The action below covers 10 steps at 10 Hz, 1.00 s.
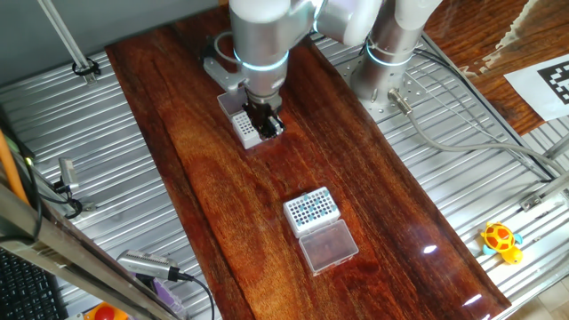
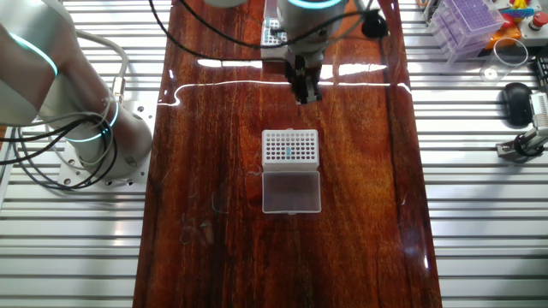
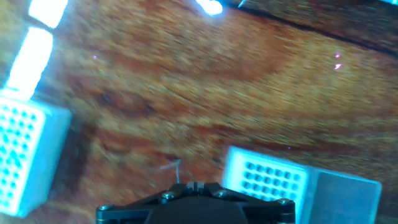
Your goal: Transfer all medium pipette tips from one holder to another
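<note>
Dark reddish polished wood forms the long table (image 1: pixel 222 178), and near its middle stands a white square tip rack with a hole grid (image 1: pixel 311 210), its clear hinged lid (image 1: pixel 328 245) lying open just beside it. Small teal-blue pipette tips (image 2: pixel 288 152) show as dots in that rack's grid. A second white perforated rack (image 1: pixel 243 127) sits well apart from the middle rack. The black two-finger gripper (image 1: pixel 267 126) hangs just beside this second rack, apparently pinched together on nothing, though blur leaves that unsure.
</note>
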Available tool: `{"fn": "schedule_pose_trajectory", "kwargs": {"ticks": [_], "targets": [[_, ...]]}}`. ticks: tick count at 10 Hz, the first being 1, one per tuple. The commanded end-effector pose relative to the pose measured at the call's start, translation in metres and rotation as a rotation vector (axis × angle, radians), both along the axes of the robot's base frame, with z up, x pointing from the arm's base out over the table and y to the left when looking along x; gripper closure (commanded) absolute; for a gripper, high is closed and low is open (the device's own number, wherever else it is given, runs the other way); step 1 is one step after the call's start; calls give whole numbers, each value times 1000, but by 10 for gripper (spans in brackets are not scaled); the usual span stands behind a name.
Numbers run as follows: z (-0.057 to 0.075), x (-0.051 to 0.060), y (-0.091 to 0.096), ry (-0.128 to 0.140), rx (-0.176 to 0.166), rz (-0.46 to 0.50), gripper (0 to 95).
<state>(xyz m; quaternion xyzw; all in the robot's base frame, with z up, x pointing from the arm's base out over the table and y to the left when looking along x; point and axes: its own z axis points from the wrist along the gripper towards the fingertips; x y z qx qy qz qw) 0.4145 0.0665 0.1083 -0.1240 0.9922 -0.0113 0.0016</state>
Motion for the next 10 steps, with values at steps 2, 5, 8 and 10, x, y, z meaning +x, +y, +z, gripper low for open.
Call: {"fn": "schedule_pose_trajectory", "kwargs": {"ticks": [2, 5, 8, 10], "targets": [[4, -5, -2, 42, 17, 158, 950], [-4, -12, 66, 36, 10, 69, 950], [-7, -14, 98, 40, -65, 56, 950], [-7, -14, 98, 56, -76, 163, 950]]}}
